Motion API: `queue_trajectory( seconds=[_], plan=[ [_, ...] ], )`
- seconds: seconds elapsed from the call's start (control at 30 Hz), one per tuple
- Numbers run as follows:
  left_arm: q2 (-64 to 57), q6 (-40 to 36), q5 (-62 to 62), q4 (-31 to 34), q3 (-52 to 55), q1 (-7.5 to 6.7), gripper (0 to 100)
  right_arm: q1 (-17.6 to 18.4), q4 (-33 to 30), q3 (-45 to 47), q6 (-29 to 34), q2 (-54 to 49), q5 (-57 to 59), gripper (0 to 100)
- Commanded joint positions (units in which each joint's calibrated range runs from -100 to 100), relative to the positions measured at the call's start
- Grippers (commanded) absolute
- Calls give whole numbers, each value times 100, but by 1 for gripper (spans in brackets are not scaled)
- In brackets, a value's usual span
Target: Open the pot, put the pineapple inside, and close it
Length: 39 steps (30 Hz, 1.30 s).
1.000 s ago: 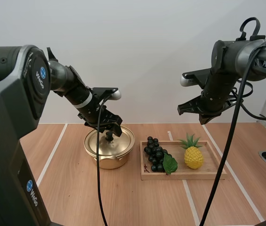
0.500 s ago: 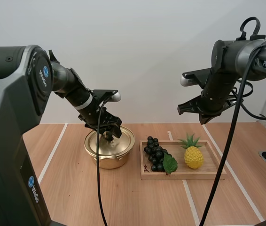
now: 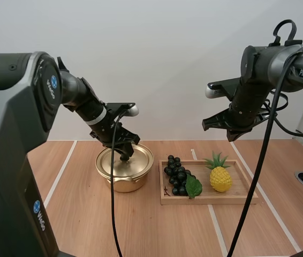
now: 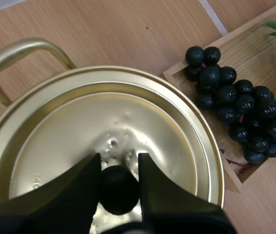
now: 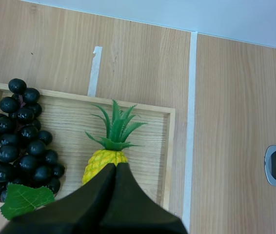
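- Table (image 3: 87, 214) — wood top with pale tape lines, everything sits on it.
- Wooden tray (image 3: 237, 197) just beside the pot, on its right.
- Gold pot (image 3: 120, 183), lid (image 4: 79, 141) seated on it — closed.
- Grapes (image 3: 176, 175) at the tray's pot-side end, green leaf against them.
- Pineapple (image 3: 220, 178) in the tray, near the grapes, not touching.
- Right gripper (image 5: 116, 168) high over the pineapple, fingers pressed into one wedge, holding nothing.
- Left gripper (image 3: 125, 154) down on the lid, fingers pinching the black knob (image 4: 120, 190).

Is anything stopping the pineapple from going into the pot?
Yes. The lid is on the pot, closing it, with the left gripper pinching its knob. The grapes lie on the tray between the pineapple and pot.
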Motion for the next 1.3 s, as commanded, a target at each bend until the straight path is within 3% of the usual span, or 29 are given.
queue_trajectory(
  seconds=[0.0, 0.27, 0.47, 0.8, 1.07, 1.17, 1.27],
  plan=[
    [99, -182, 180, 341, 66, -13, 0, -20, -16, 20, -18, -44, -87, 0],
    [44, -200, 257, 331, -43, -13, 0, -20, -16, 20, -18, -44, -87, 0],
    [-332, -455, 1286, 331, -891, -13, 0, -20, -18, 20, -18, -44, -67, 0],
    [-2035, -635, 1691, 331, -2232, 10, 0, -20, -51, 20, -9, -44, 45, 0],
    [-3085, -617, 1601, 391, -2316, 10, 0, -20, -364, 20, 16, -44, 120, 0],
    [-3281, -642, 1547, 478, -2316, 10, 0, -20, -616, 20, 313, -44, 143, 0],
    [-3427, -713, 1458, 577, -2316, 10, 0, -20, -1129, 20, 700, -44, 77, 19]
  ],
)
